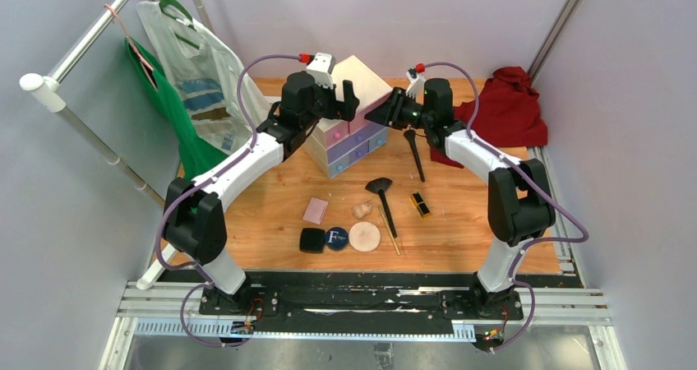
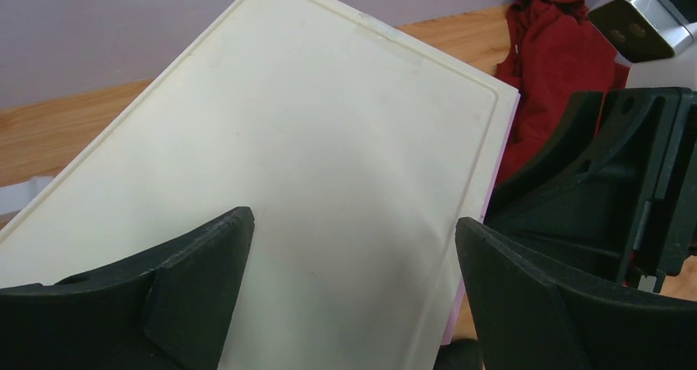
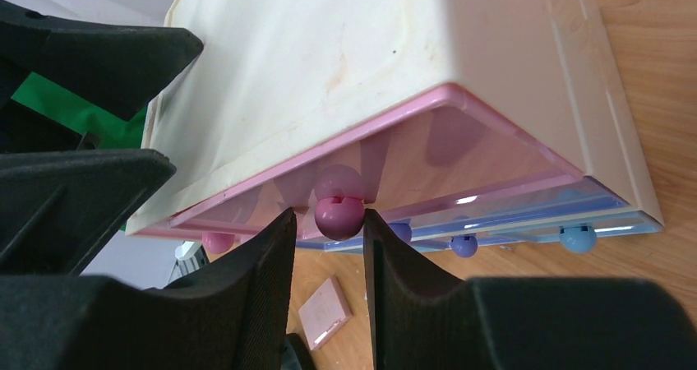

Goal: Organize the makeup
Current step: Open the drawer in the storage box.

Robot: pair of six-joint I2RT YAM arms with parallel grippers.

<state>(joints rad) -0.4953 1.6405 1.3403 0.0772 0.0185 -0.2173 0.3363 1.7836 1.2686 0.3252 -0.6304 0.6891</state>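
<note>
Right wrist view gives you what the overhead camera cannot: the right gripper point(image 3: 327, 219) is closing on the pink knob point(image 3: 339, 215) of the pink top drawer point(image 3: 427, 164) of the cream chest point(image 3: 370, 49), one pad on each side of the ball. Treat this as the start of a hold for pulling the drawer out, so the makeup has a compartment to go into.

Left wrist view shows the left gripper point(image 2: 353, 222) spread fully wide and holding nothing, poised over the chest's flat top. You cannot tell whether it touches. Its likely purpose is to brace the chest against the pull.

Only the top external view locates the makeup. The black square compact point(image 1: 312, 240), navy round compact point(image 1: 335, 238) and beige puff point(image 1: 364, 236) lie in a row toward the near edge of the worktop point(image 1: 493, 238). The pink square point(image 1: 316, 210), sponge point(image 1: 361, 210), black brush point(image 1: 382, 197) and lipstick point(image 1: 421, 204) lie just behind them. All are well apart from the chest at the far edge, and none is in a drawer yet.
</note>
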